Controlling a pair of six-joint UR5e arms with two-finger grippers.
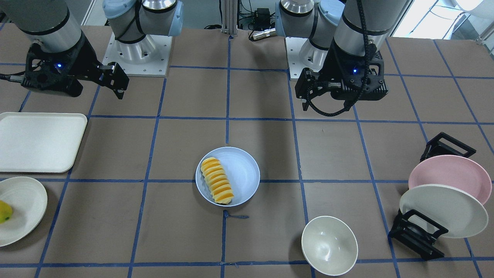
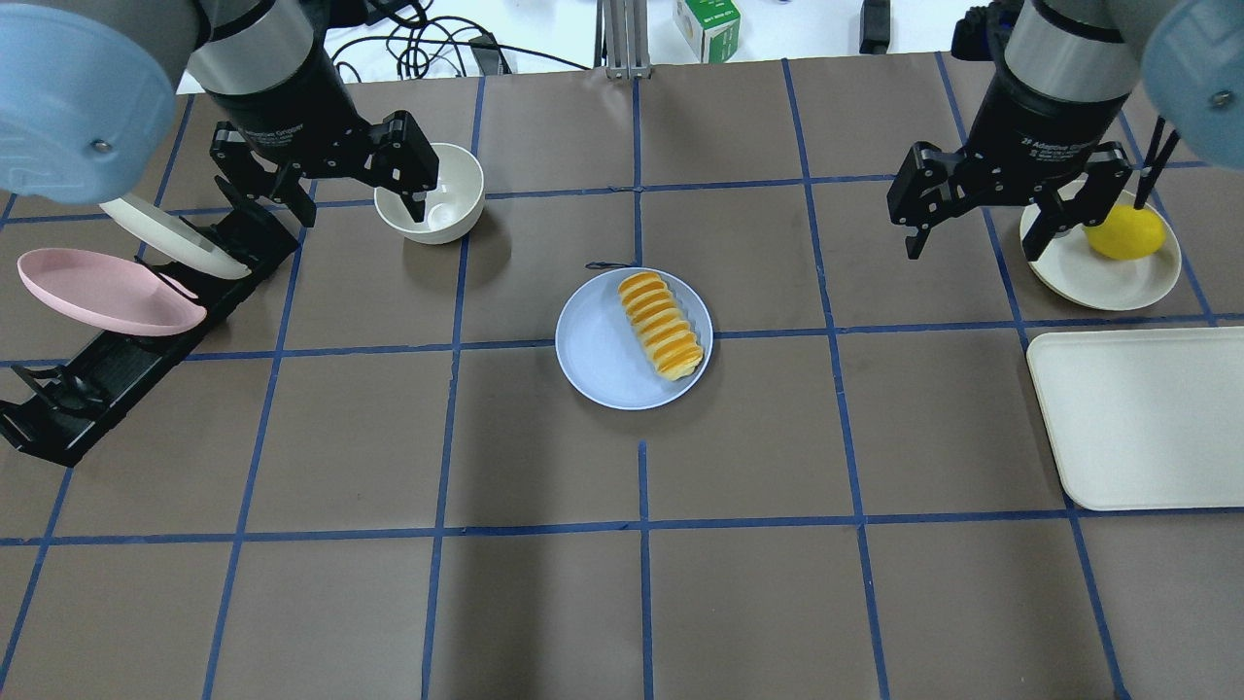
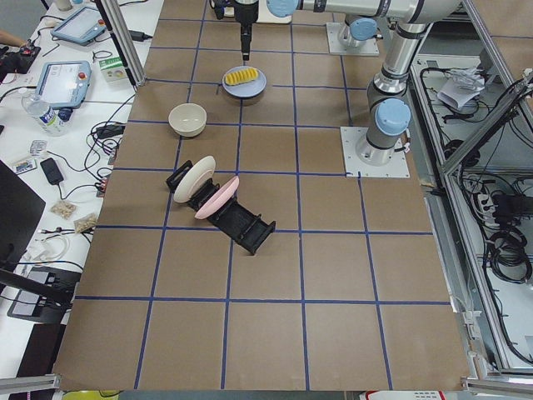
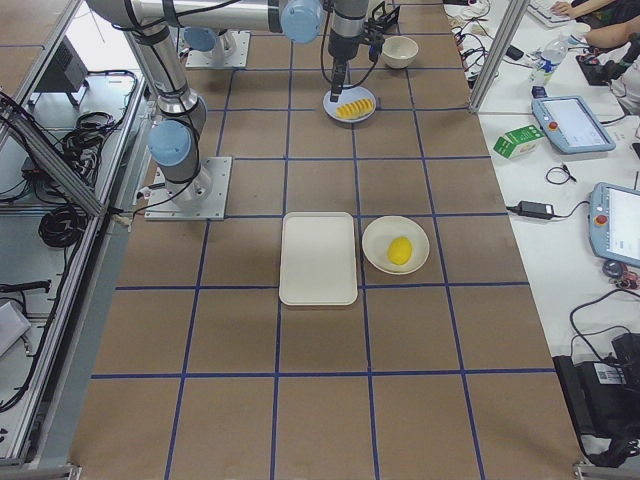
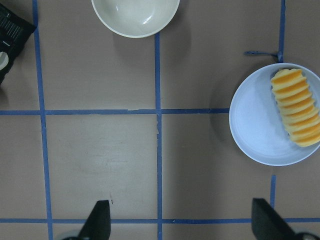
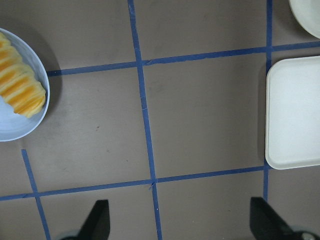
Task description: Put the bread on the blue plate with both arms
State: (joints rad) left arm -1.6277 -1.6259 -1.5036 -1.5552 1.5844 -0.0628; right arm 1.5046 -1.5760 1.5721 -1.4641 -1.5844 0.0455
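On the blue plate [image 2: 598, 362] lies the bread [image 2: 662, 325].

A white tray [image 1: 38, 141] is lying flat beside a cream plate [image 1: 23, 208] that is holding a yellow fruit [image 1: 4, 211]. A bowl [image 1: 329, 245] is sitting upright, alone. A black rack [image 1: 417, 235] is propping a pink plate [image 1: 449, 175] and a white plate [image 1: 444, 210] on edge.

White lettering "2F Adaptive Gripper" on the black housing just above the right fingers [image 2: 914, 204], the same white line, only partly legible, on the housing above the left fingers [image 2: 408, 165], print on a green carton [image 2: 707, 17] well beyond both, too small to read
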